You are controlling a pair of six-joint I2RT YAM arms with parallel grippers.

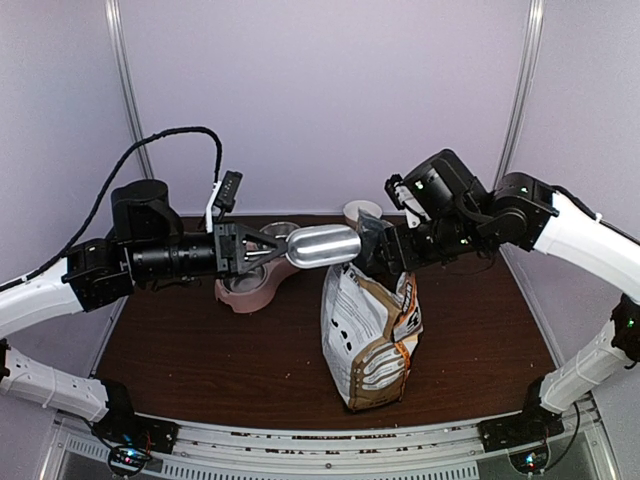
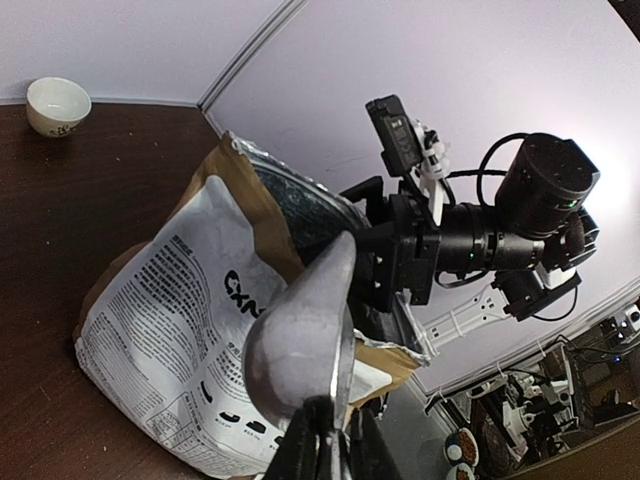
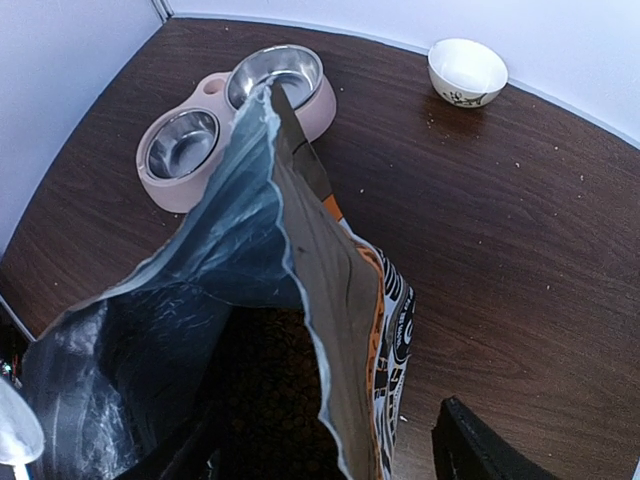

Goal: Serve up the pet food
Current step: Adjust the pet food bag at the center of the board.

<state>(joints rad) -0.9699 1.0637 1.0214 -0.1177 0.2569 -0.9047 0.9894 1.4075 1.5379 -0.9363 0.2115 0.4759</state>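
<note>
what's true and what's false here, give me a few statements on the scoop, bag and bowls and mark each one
The left gripper holds a metal scoop by its handle. True.
A white bowl sits on the table, apart from the pink feeder. True.
The feeder is heaped with kibble. False: its two steel bowls look empty.
The bag lies flat and sealed. False: it stands upright with its top open.
The scoop is buried deep inside the bag. False: it hangs in the air outside the bag's mouth.
</note>
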